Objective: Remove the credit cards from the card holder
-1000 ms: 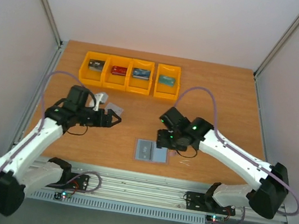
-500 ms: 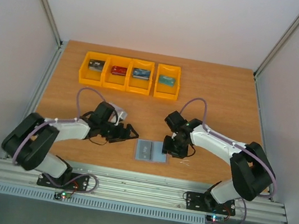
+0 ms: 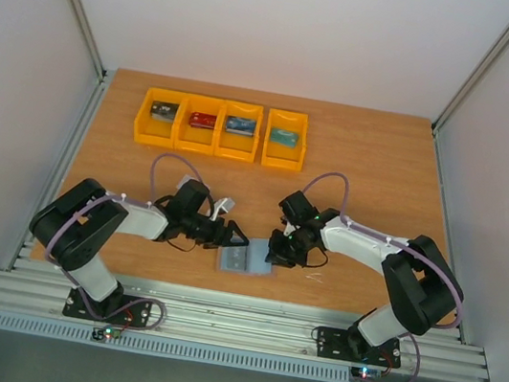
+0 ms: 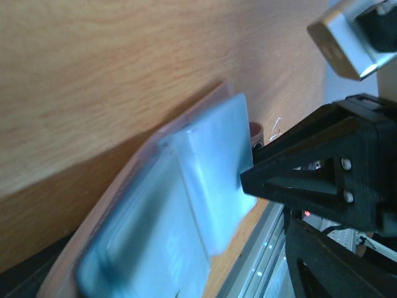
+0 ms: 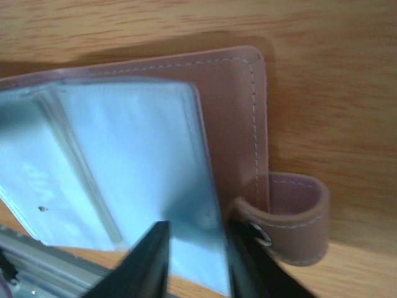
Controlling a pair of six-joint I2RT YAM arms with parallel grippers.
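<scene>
The card holder [image 3: 242, 260] lies open near the table's front edge, with light blue-grey sleeves [image 4: 205, 180] and a pinkish outer side [image 5: 239, 105]. My right gripper [image 3: 275, 251] is at its right end. In the right wrist view that gripper [image 5: 195, 264] is shut on the edge of the right-hand sleeve, beside the snap strap [image 5: 298, 223]. My left gripper [image 3: 234, 238] stands open at the holder's left edge; in the left wrist view its own fingers show at the lower corners. The credit cards are hidden; none shows apart from the sleeves.
Several orange bins [image 3: 221, 128] holding small items line the back left of the table. A thin whitish scrap [image 3: 315, 278] lies just right of the holder. The metal rail [image 3: 234, 319] runs along the near edge, close below the holder.
Both arms have dropped in toward the holder. The right gripper has closed on the right sleeve. The holder has shifted a little left and turned slightly.
</scene>
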